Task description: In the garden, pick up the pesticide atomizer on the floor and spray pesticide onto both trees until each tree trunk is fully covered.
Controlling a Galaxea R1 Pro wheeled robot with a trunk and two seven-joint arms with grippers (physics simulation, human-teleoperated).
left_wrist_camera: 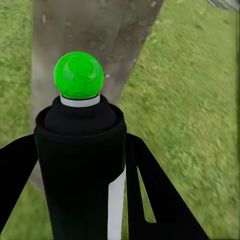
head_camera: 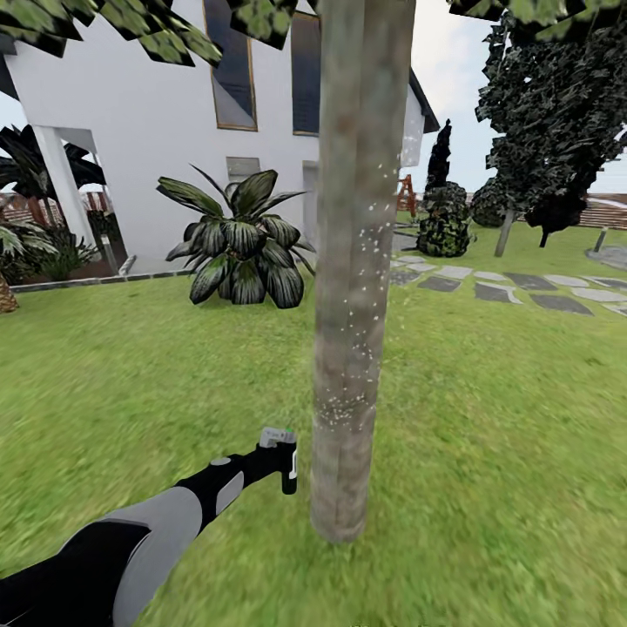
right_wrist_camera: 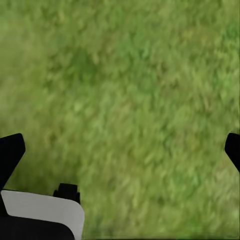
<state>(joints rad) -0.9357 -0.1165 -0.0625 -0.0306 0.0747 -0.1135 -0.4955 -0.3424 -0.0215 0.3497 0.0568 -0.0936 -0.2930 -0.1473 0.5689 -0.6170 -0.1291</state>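
Note:
A thick grey-brown tree trunk [head_camera: 353, 261] rises straight ahead from the garden lawn [head_camera: 488, 418]. Fine white pesticide specks [head_camera: 335, 407] dot its bark, low down and along the right side. My left gripper [head_camera: 280, 461] reaches out just left of the trunk's base, shut on the pesticide atomizer [head_camera: 279, 438], whose bright green head points toward the bark. In the left wrist view the dark bottle [left_wrist_camera: 80, 160] with its green head [left_wrist_camera: 78, 75] stands between the black fingers [left_wrist_camera: 155, 200], and the trunk [left_wrist_camera: 90, 30] is close behind. My right gripper [right_wrist_camera: 121, 150] hangs open over grass.
A white house [head_camera: 139, 131] stands behind, with a broad-leaved plant [head_camera: 239, 244] in front of it. Grey stepping stones [head_camera: 522, 292] cross the lawn at the right. Dark cypress-like shrubs [head_camera: 444, 218] and a slatted fence [head_camera: 605, 213] lie far right. Open grass surrounds the trunk.

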